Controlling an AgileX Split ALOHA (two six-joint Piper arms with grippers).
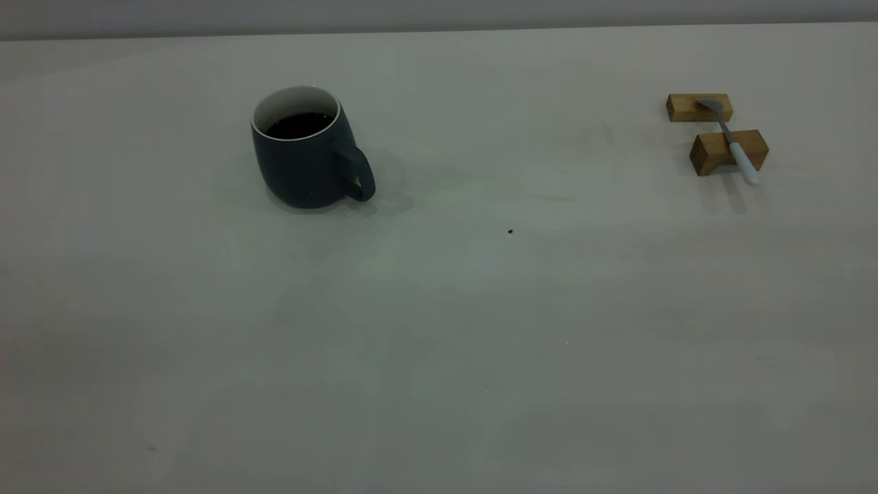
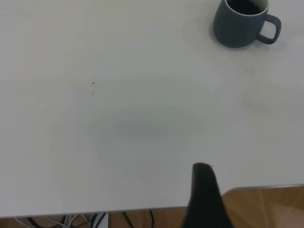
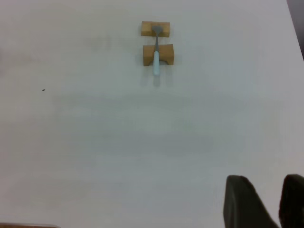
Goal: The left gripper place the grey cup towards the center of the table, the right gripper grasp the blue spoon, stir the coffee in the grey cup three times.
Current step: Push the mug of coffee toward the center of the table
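Observation:
The grey cup [image 1: 302, 161] stands upright on the left half of the table [image 1: 439, 329], its handle turned toward the front right, with dark coffee [image 1: 300, 124] inside. Far to the right, the blue spoon [image 1: 732, 140] lies across two wooden blocks, bowl on the back one. Neither arm shows in the exterior view. In the left wrist view the cup [image 2: 237, 28] is far off, and one black finger [image 2: 203, 190] of the left gripper hangs over the table's edge. In the right wrist view the spoon [image 3: 156, 54] is distant, and the right gripper [image 3: 266, 183] has its fingertips apart with nothing between them.
Two tan wooden blocks [image 1: 699, 108] [image 1: 713, 154] carry the spoon at the right rear. A tiny dark speck [image 1: 510, 231] marks the table near its middle. The left wrist view shows the table's near edge with cables [image 2: 95, 221] and wooden floor [image 2: 266, 209] below.

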